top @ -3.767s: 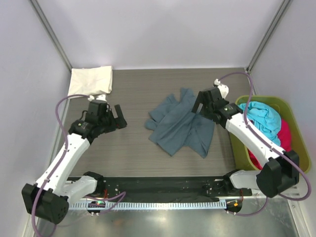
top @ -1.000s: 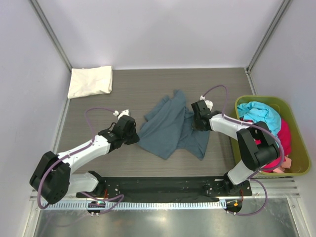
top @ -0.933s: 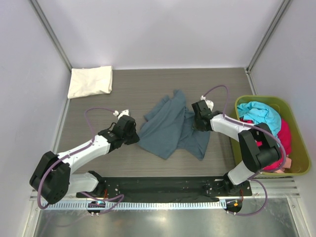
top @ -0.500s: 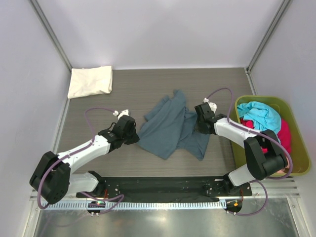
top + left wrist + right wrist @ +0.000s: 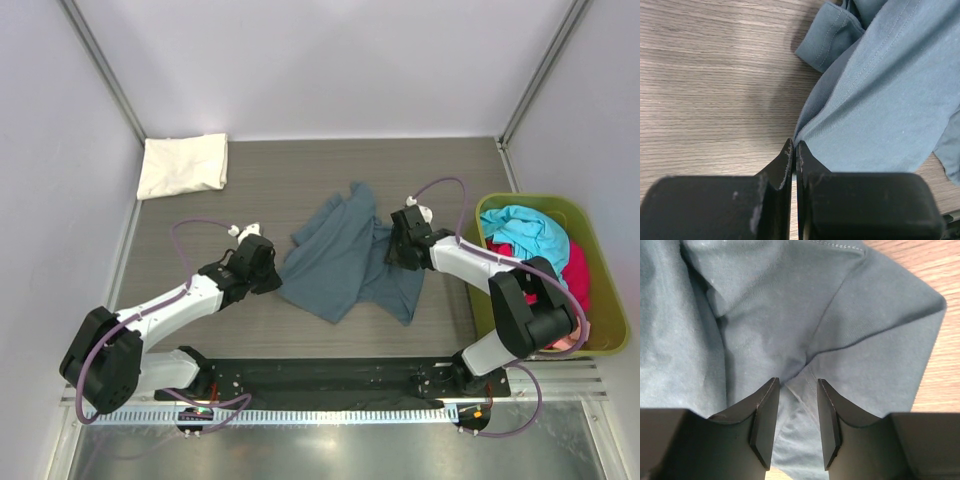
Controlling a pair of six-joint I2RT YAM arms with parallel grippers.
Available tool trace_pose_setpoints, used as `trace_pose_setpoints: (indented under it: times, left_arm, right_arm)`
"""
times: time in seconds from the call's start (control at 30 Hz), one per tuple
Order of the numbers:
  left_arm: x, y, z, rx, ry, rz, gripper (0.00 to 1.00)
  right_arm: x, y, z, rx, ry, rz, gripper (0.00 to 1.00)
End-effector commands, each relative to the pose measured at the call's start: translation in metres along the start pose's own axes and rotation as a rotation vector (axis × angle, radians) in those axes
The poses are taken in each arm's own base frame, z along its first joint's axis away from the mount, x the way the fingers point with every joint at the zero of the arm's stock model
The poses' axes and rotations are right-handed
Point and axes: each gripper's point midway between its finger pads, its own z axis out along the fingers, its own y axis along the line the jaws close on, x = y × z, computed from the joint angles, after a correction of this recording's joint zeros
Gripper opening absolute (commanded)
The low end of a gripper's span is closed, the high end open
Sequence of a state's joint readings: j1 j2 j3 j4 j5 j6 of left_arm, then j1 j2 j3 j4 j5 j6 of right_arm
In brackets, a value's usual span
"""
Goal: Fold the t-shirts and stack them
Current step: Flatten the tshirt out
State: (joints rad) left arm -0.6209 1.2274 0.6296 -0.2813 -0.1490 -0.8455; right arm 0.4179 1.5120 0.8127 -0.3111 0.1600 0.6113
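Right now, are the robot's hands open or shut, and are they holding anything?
Left gripper: shut, pinching the edge of the blue t-shirt.
Right gripper: open, fingers apart over that same t-shirt.

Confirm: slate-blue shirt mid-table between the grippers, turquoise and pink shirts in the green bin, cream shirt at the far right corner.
Not quite: the top external view shows the cream shirt at the far left corner. The slate-blue shirt lies between the left gripper and right gripper; the turquoise shirt and pink shirt are in the green bin.
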Motion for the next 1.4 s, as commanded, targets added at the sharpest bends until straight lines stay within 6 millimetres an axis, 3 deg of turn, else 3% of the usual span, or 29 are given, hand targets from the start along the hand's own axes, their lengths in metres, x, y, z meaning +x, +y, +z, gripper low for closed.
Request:
trace_pose_setpoints:
  times: [0.0, 0.27, 0.7, 1.03, 1.13, 1.2, 1.37]
  left_arm:
    - [-0.01, 0.0, -0.003, 0.003, -0.048, -0.018, 0.0]
    - [-0.009, 0.001, -0.001, -0.002, -0.045, -0.012, 0.0]
    - [-0.008, 0.003, 0.001, -0.008, -0.042, -0.011, 0.0]
    - [-0.006, 0.004, 0.003, -0.01, -0.038, -0.013, 0.0]
    - [-0.005, 0.005, 0.004, -0.012, -0.036, -0.013, 0.0]
    - [-0.006, 0.003, 0.003, -0.007, -0.039, -0.015, 0.0]
    - [-0.014, -0.003, -0.014, 0.014, -0.055, -0.02, 0.0]
  right_arm:
    - [-0.015, 0.015, 0.001, -0.033, -0.037, 0.006, 0.41]
    - [-0.016, 0.013, 0.004, -0.022, -0.045, 0.011, 0.33]
    - [-0.029, 0.01, -0.002, 0.01, -0.089, 0.02, 0.33]
    - [-0.023, 0.006, 0.002, 0.022, -0.076, 0.019, 0.2]
    - [-0.023, 0.006, 0.001, 0.023, -0.077, 0.018, 0.12]
    - [-0.023, 0.006, 0.001, 0.022, -0.076, 0.019, 0.01]
    - [-0.032, 0.008, -0.017, 0.009, -0.109, 0.028, 0.01]
